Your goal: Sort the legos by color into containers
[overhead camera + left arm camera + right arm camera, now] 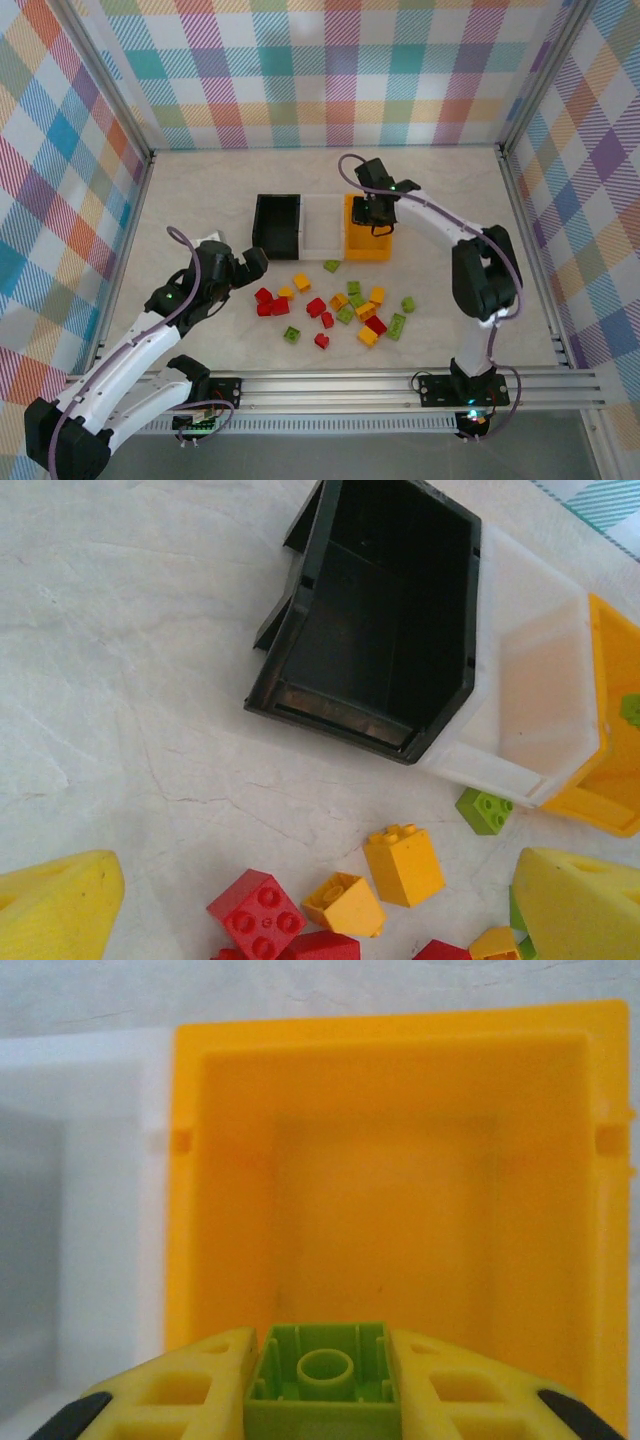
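Three bins stand side by side: black (277, 228), white (322, 232) and orange-yellow (366, 248). My right gripper (381, 227) hangs over the orange-yellow bin (380, 1190), shut on a light green lego (322, 1380) held underside up. That bin's floor is bare beneath it. Loose red, orange-yellow and green legos (340, 305) lie scattered in front of the bins. My left gripper (248, 268) is open near the pile's left end, in front of the black bin (300, 695). Between its yellow fingers (55, 905) lie a few red legos (258, 915) and some orange-yellow ones (342, 902) (404, 863).
The white bin (530, 680) has nothing inside, and so does the black one. A lone green lego (484, 810) lies just in front of the white bin. Checkered walls enclose the table on three sides; a metal rail (350, 385) runs along the near edge.
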Action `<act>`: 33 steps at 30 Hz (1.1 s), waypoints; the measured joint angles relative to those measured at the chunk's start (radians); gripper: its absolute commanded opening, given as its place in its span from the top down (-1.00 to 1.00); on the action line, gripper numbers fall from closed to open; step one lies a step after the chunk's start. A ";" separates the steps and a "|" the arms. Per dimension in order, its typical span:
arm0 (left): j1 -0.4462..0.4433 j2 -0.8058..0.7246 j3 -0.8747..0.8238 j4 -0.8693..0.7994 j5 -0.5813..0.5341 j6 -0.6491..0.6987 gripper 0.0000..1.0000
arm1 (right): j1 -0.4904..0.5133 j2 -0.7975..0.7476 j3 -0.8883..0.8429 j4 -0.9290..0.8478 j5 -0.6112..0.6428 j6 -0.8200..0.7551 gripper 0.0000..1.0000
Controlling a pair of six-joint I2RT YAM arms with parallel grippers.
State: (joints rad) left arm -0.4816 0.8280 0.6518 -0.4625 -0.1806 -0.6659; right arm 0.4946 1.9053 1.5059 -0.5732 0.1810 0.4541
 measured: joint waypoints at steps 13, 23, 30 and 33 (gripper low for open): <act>0.000 0.023 -0.008 -0.037 0.005 -0.003 -1.00 | -0.020 0.058 0.052 -0.034 0.015 -0.018 -0.25; 0.001 0.087 0.002 -0.041 0.039 0.004 -1.00 | 0.011 -0.150 -0.063 0.011 -0.029 -0.021 -0.37; 0.001 0.120 0.018 -0.065 0.071 0.021 -0.82 | 0.117 -0.360 -0.305 0.069 -0.073 -0.023 -0.38; 0.000 0.164 0.018 -0.068 0.076 0.035 -0.66 | 0.158 -0.404 -0.413 0.081 -0.084 -0.021 -0.36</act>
State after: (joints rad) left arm -0.4816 0.9924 0.6697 -0.5301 -0.1047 -0.6304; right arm 0.6521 1.5013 1.0927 -0.4919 0.0967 0.4332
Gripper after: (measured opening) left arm 0.868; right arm 0.684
